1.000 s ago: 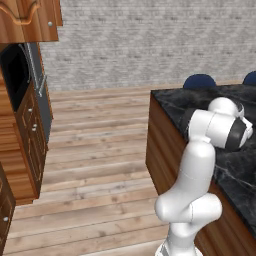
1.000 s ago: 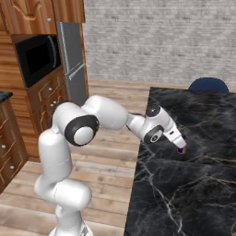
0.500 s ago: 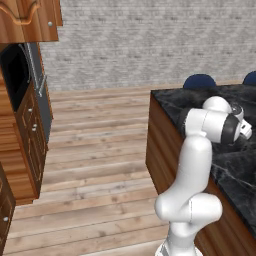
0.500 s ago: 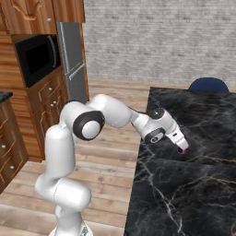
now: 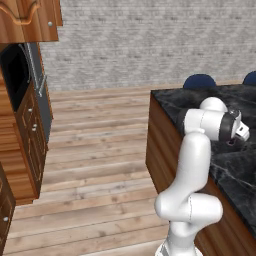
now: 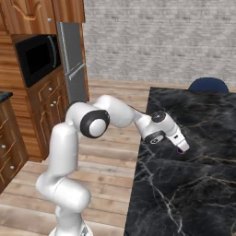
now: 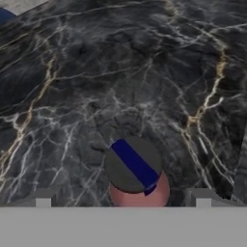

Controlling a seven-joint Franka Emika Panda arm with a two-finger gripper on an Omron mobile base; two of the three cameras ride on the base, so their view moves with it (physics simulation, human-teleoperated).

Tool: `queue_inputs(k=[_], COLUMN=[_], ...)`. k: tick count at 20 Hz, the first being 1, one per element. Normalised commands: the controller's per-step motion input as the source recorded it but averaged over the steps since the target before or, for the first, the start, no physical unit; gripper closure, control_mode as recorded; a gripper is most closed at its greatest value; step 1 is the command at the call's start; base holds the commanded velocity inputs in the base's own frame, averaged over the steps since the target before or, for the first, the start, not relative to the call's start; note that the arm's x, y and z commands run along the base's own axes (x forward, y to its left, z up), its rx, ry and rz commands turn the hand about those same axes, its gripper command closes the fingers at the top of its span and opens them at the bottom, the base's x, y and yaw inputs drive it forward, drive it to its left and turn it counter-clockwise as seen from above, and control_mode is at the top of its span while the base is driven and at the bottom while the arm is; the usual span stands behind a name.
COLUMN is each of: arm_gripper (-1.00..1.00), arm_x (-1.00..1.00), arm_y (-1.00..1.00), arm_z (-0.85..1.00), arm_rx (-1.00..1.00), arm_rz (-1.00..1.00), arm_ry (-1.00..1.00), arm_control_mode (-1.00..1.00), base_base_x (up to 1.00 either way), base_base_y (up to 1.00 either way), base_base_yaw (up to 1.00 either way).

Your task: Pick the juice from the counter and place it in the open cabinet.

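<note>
The juice (image 7: 137,176) stands upright on the desk (image 7: 144,72), right under my hand. The hand view looks straight down on its dark cap, crossed by a blue stripe, with the reddish body bulging out beneath it. My two tips sit low on either side of the cap, well apart, so my jaws (image 7: 123,202) are spread and nothing is pinched yet.

Over the last second my arm has stretched further out over the desk and my wrist has dropped toward the bottle; half a second ago the hand was still a little higher and nearer the desk's edge. I judge that the reach is nearly finished and closing on the bottle comes next, with the lift and the carry to the cabinet all still to do.

The right base view shows my jaws (image 6: 181,146) low over the black slab near its left edge, with a speck of reddish purple at the tips that I take for the juice (image 6: 180,150). From the left base view my own forearm and wrist cover most of it; just a dark reddish spot (image 5: 231,142) peeks out below the hand. That view does show the cabinet (image 5: 27,20) high at the far left, across the wooden floor (image 5: 95,150), well apart from the desk. Whether it stands open I cannot tell.
</note>
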Motion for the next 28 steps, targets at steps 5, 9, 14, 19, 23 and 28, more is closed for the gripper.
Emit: queue_inputs(k=[5, 9, 14, 19, 23, 28], arm_gripper=[-1.00, -1.00, -1.00, 1.00, 1.00, 1.00], arm_x=[0.22, 0.27, 0.24, 0.05, 0.00, -0.15], arm_y=[-0.12, -0.09, -0.08, 0.00, -0.01, -0.01], arm_z=[-0.17, -0.15, -0.12, -0.01, 0.12, 0.69], arm_rx=[0.00, 0.00, 0.00, 0.00, 0.01, 0.08], arm_rz=[0.00, 0.00, 0.00, 0.00, 0.00, 0.01], arm_ry=[0.00, 0.00, 0.00, 0.00, -0.04, -0.24], arm_control_mode=[-1.00, -1.00, -1.00, -1.00, -1.00, -1.00], base_base_x=[0.00, 0.00, 0.00, 0.00, 0.00, 0.00], base_base_y=[0.00, 0.00, 0.00, 0.00, 0.00, 0.00], base_base_yaw=[0.00, 0.00, 0.00, 0.00, 0.00, 0.00])
